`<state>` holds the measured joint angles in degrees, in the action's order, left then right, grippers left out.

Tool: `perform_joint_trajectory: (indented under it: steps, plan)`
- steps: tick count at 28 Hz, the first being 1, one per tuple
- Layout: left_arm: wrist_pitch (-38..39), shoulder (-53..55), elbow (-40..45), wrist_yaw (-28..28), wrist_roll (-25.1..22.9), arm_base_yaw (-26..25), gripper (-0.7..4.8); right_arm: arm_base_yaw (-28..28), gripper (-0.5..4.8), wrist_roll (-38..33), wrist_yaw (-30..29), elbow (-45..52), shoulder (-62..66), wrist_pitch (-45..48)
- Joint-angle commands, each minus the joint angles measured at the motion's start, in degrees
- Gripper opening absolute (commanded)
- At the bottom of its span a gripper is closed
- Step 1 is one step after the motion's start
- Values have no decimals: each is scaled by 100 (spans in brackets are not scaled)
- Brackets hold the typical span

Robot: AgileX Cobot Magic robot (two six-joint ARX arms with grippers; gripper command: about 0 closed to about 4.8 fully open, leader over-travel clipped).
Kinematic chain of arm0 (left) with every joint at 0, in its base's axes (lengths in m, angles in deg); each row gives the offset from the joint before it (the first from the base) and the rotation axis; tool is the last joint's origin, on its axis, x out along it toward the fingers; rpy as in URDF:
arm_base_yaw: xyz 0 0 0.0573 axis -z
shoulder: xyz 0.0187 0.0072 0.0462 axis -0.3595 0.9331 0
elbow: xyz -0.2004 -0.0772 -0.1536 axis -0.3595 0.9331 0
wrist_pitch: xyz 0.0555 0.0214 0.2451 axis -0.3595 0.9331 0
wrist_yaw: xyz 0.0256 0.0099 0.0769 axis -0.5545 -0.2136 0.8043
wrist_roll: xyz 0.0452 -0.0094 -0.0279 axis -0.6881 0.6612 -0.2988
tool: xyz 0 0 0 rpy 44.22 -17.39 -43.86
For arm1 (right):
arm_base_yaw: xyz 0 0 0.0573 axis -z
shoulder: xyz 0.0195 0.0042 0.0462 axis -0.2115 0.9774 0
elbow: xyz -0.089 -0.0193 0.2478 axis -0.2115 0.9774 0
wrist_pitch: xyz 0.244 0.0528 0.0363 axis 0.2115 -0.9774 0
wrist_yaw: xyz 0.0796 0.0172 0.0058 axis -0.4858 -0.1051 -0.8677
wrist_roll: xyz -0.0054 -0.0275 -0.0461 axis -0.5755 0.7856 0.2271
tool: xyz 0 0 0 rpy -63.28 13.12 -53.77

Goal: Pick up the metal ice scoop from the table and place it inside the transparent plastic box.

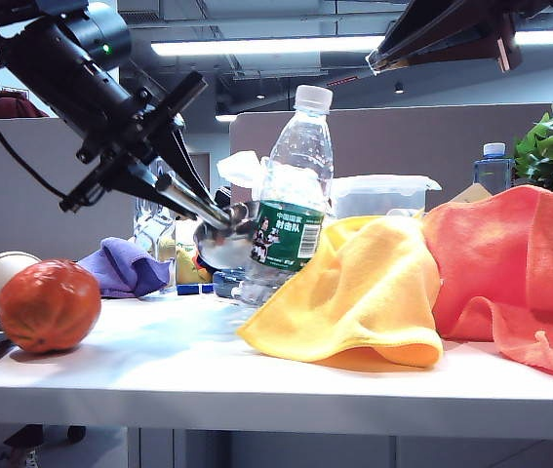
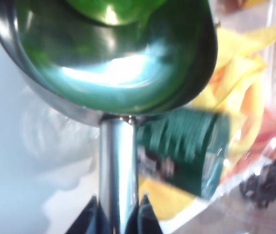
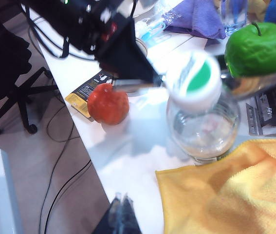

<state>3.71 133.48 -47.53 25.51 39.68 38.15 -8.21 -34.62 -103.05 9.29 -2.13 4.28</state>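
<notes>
Carry step: left gripper [image 2: 119,214] clenches the metal ice scoop [image 1: 225,239] aloft, transparent plastic box [image 1: 381,194] lying far right; right gripper [image 3: 122,210] hangs pinched empty.

You see the metal ice scoop [image 1: 225,244] in shiny silver, its bowl mirroring green. The left pincer [image 1: 219,216] is black — so is the right pincer [image 3: 122,207]. The table [image 1: 256,366] is white. The bottle [image 1: 291,195] is clear with a dark green label and white cap. One cloth [image 1: 354,292] is yellow, another [image 1: 510,273] coral-orange, a third [image 1: 125,266] purple. The ball [image 1: 49,305] is orange-red — the apple [image 3: 257,47] bright green.
</notes>
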Motion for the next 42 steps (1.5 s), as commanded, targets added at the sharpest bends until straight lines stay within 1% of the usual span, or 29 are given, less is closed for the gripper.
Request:
perform_joint_trajectory:
  steps: [1,8,11,18,27,35,37,40,42]
  plan:
    - [61,-61,-170,-133,-42,-203,-6,-4,-2,28,-17,-26,-22,57]
    - [529,-144,-291,-197,-275,-579,-6,-4,-2,31,-13,-26,-22,81]
    - [525,-208,-291,-201,-278,-638,-6,-4,-2,31,39,-26,-22,103]
    - [380,-243,-428,-472,-243,-636,-6,-4,-2,31,155,-26,-20,101]
    - [55,-240,-466,-960,107,-638,-6,-4,-2,28,157,-26,-20,98]
    - [-389,-247,-466,-1657,490,-636,-6,-4,-2,28,160,-26,-20,101]
    - [-501,-247,-466,-1753,531,-636,-6,-4,-2,31,179,-26,-20,103]
    - [-573,-245,-466,-1915,551,-634,-6,-4,-2,28,396,-28,-24,122]
    - [-597,-245,-463,-2057,544,-623,-6,-2,-2,28,651,-28,-66,125]
